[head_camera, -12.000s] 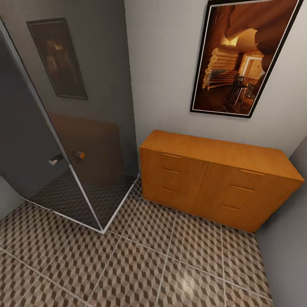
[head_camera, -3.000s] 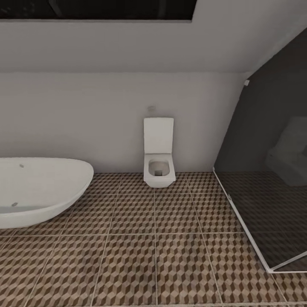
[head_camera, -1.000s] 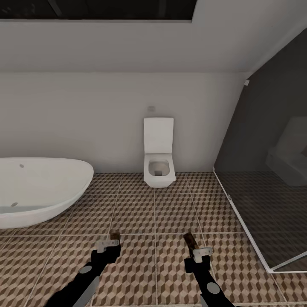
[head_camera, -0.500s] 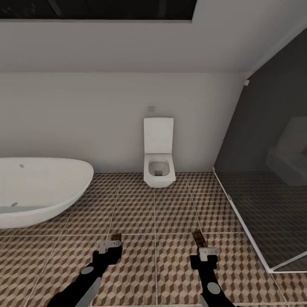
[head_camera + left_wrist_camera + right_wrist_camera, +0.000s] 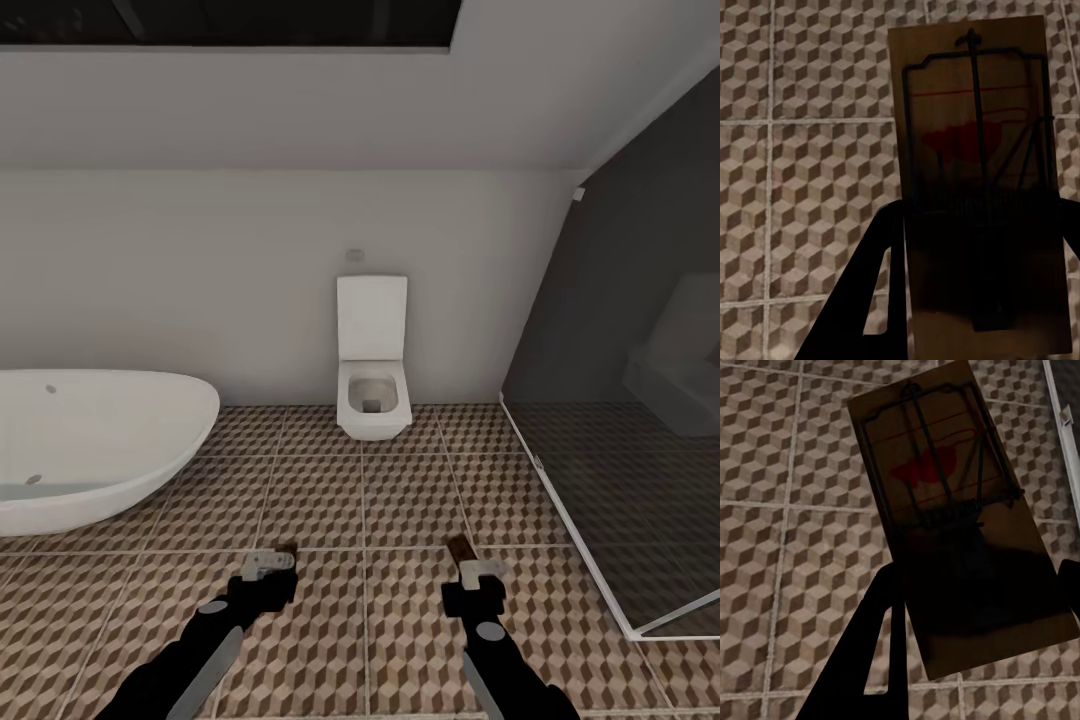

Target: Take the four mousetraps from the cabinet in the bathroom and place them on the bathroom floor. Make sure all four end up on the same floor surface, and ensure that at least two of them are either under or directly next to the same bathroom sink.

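Head view: cube-patterned floor (image 5: 400, 500) runs to a white wall, with a bathtub (image 5: 90, 440) left of the toilet (image 5: 373, 385) and shower glass (image 5: 620, 420) to its right. Nearer than the toilet, the left gripper (image 5: 272, 562) pinches one mousetrap (image 5: 975, 172) and the right gripper (image 5: 470, 565) another mousetrap (image 5: 945, 502), each board's long axis running out along the fingers above the tiles.

open patterned brown-and-beige cube-tile floor (image 5: 400, 500) lies ahead of both sets of fingers, unobstructed up to the white square wall-hung toilet (image 5: 373, 385) at the far wall. beyond the left black gripper (image 5: 278, 556), off to its outer side, the white oval bathtub (image 5: 95, 445) overhangs the tiles and narrows passage there. to the outer side of the right black gripper (image 5: 462, 556), the glass shower wall with its pale metal base rail (image 5: 565, 530) runs diagonally, closing that flank. each gripper's jaws are occupied by a flat tan wooden mousetrap (image 5: 979, 172) (image 5: 945, 502), which projects past the fingertips over bare tile.
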Robot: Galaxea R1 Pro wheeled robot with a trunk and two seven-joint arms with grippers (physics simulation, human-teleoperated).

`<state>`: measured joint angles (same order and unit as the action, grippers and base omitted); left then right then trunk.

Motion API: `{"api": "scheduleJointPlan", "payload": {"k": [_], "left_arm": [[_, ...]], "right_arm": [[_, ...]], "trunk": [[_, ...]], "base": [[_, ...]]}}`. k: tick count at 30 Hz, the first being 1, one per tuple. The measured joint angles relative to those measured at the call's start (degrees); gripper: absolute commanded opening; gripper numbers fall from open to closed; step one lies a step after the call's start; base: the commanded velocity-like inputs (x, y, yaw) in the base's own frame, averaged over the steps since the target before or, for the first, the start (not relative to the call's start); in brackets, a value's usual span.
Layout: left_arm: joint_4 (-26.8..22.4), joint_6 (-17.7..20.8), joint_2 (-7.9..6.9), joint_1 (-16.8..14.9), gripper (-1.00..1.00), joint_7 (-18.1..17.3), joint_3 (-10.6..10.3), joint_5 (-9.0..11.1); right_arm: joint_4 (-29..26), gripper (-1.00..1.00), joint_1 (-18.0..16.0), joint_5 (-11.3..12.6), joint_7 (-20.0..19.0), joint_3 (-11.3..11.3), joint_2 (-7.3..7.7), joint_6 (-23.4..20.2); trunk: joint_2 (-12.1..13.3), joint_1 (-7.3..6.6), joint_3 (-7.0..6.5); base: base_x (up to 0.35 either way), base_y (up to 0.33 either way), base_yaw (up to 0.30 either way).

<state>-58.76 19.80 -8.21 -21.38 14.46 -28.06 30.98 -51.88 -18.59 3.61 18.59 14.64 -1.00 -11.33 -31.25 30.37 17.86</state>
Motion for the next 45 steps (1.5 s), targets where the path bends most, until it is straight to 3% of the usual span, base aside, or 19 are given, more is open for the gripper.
{"api": "scheduleJointPlan", "payload": {"k": [6,11,22,45], "left_arm": [[-0.02,2.46,0.14,0.0,-1.0,0.08,0.27,0.0],[-2.45,9.11,0.17,0.0,-1.0,0.12,0.24,0.0],[-3.91,9.23,0.09,0.0,-1.0,0.08,0.05,-0.01],[-3.53,9.26,0.17,0.0,-1.0,0.04,0.08,0.0]], "right_arm": [[-2.15,-1.0,0.0,0.07,0.15,0.02,-0.82,-1.92],[-4.41,-1.0,0.0,0.15,-0.05,0.1,-1.22,-5.24],[-4.56,-1.0,0.0,0.17,-0.27,0.19,-1.23,-5.03],[-4.55,-1.0,0.0,0.18,-0.27,0.28,-1.23,-5.03]], "trunk": [[0.0,0.0,0.0],[0.0,0.0,0.0],[0.0,-0.01,0.0],[0.0,-0.02,0.0]], "base": [[0.0,0.0,0.0],[0.0,0.0,0.0],[0.049,-0.034,0.0],[0.213,-0.093,0.0]]}}
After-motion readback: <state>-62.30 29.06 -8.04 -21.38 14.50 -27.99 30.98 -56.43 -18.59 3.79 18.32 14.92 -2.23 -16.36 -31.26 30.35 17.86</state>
